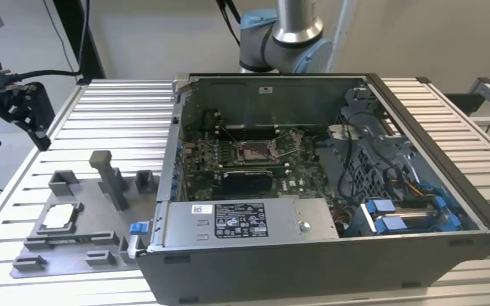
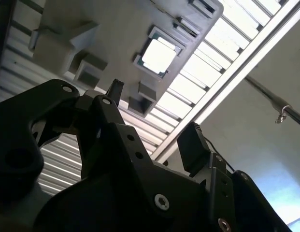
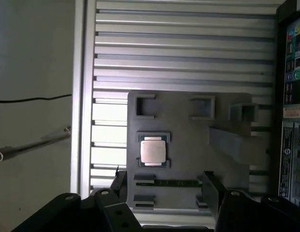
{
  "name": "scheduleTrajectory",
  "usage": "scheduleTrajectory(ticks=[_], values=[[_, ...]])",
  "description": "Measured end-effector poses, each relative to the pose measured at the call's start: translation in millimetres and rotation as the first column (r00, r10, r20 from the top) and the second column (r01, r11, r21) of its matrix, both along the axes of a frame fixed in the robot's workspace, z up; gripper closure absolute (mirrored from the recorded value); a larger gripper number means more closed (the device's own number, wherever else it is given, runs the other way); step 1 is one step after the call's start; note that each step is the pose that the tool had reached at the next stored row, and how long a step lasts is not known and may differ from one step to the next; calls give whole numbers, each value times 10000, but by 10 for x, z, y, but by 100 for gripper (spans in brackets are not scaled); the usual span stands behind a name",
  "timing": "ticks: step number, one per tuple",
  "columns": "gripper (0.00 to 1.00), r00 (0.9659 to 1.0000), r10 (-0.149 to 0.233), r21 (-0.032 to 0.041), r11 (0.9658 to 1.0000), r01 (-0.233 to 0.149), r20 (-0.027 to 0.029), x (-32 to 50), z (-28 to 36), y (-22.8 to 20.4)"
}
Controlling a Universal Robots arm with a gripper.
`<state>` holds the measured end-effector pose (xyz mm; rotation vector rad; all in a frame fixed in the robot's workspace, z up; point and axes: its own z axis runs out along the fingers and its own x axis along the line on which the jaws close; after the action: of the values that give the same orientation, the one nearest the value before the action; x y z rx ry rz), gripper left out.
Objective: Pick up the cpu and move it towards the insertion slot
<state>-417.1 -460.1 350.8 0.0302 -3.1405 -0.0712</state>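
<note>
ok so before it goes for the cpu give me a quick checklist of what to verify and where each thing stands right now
1. gripper open and empty: ok, fingers apart, nothing between them.
2. cpu seated flat in its nest on the grey fixture plate, metal top up: ok.
3. gripper lined up over the cpu: not ok; in the exterior view it hangs apart from the chip, toward the exterior view's left.
4. insertion slot uncovered: ok, brownish centre shows; lever position cannot tell.
5. Clear route to the case: cannot tell; a tall grey post stands between the cpu and the computer case.
</note>
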Motion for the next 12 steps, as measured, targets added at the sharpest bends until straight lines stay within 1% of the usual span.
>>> scheduleTrajectory(ticks=[7,9,12], values=[[0,10000,0,0,10000,0,-1,0,-118,0],[0,10000,-1,0,10000,1,0,0,-131,1],[0,10000,-1,-1,10000,1,-2,0,-132,1]])
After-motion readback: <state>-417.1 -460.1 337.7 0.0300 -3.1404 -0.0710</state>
